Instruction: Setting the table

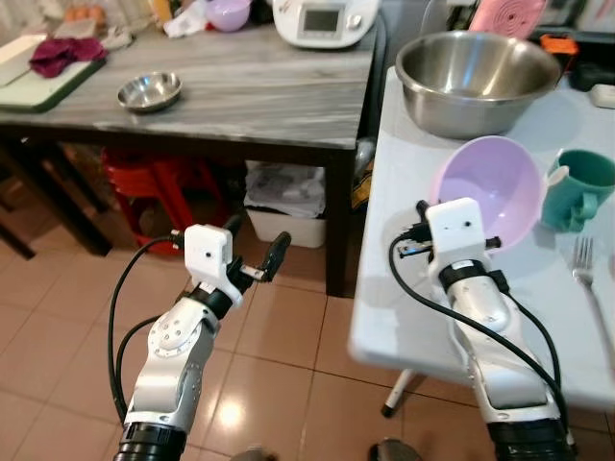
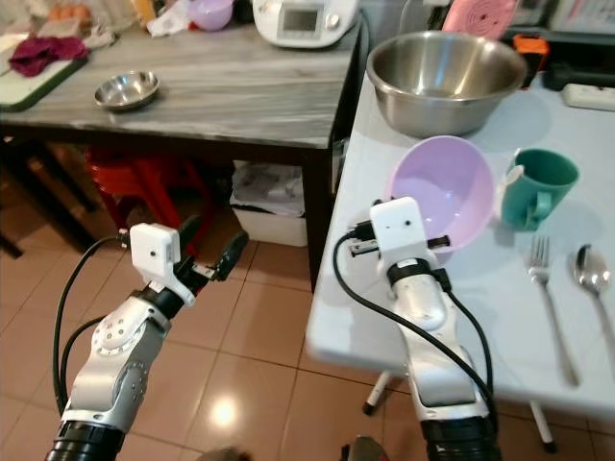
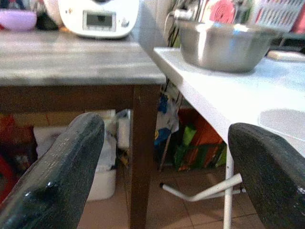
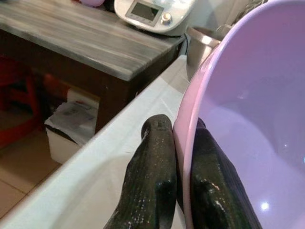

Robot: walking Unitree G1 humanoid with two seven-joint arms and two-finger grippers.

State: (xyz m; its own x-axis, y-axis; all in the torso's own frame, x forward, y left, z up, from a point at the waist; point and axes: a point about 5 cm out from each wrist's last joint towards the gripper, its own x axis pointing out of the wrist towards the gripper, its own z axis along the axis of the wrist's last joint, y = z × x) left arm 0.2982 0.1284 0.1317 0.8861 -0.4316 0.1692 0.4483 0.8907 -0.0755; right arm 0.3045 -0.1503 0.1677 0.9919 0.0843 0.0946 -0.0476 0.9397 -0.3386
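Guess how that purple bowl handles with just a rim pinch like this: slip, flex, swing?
The purple bowl looks like thin glossy plastic, so probably light but slick. The right gripper pinches only its rim, one finger inside and one outside, so it may pivot or swing when moved. It hangs tilted above the white table; the wall could flex slightly rather than crack.

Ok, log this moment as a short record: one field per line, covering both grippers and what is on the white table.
right gripper: jaws shut on the rim of the purple bowl, one finger inside and one outside
purple bowl: tilted, held over the white table
left gripper: jaws open, holding nothing, out over the tiled floor
steel mixing bowl: at the table's far end
green mug: right of the purple bowl
fork: flat on the table, right of the arm
spoon: right of the fork
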